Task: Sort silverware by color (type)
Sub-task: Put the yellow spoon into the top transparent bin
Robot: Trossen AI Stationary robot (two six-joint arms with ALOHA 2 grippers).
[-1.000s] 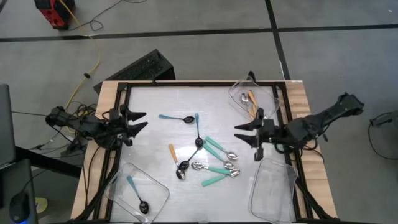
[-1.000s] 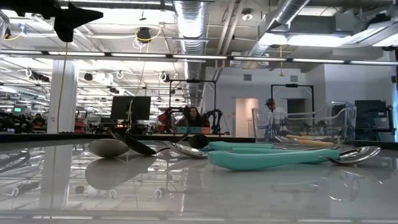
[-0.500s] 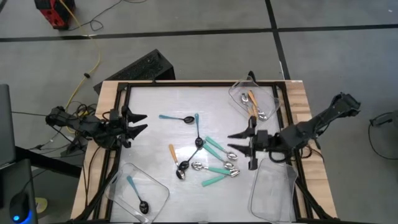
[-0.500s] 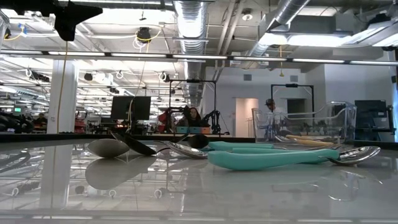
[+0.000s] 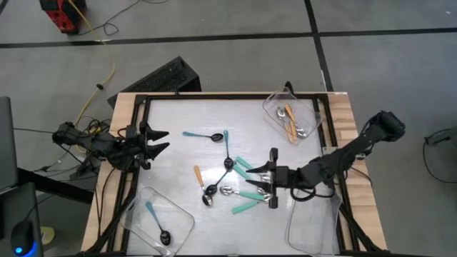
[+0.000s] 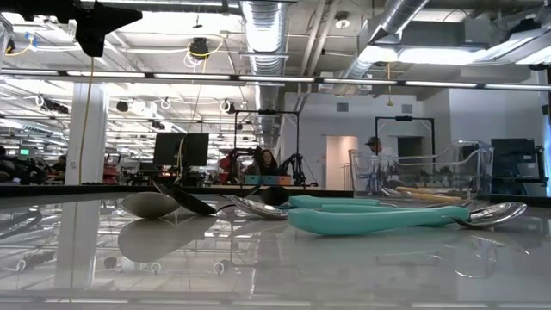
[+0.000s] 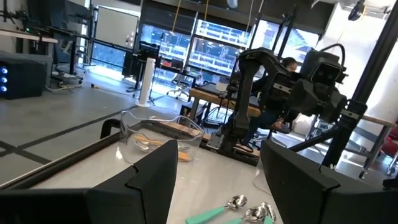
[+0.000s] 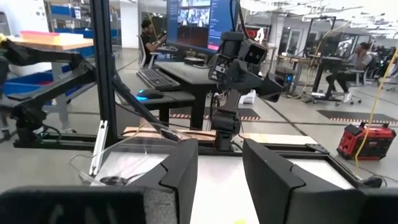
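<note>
The fingers of the right gripper (image 5: pixel 272 178) are spread apart and held over the teal spoons (image 5: pixel 250 187) in the middle pile, probably so that one can be grasped next. The left gripper (image 5: pixel 158 140) is kept open at the table's left edge. Orange spoons (image 5: pixel 289 120) are collected in the far right tray (image 5: pixel 275 104); one blue spoon (image 5: pixel 156 223) is placed in the near left tray (image 5: pixel 182 215)

Robotics lab: exposed ceiling ducts (image 6: pixel 267 34), monitor desks (image 8: pixel 186 68), other robot rigs.
</note>
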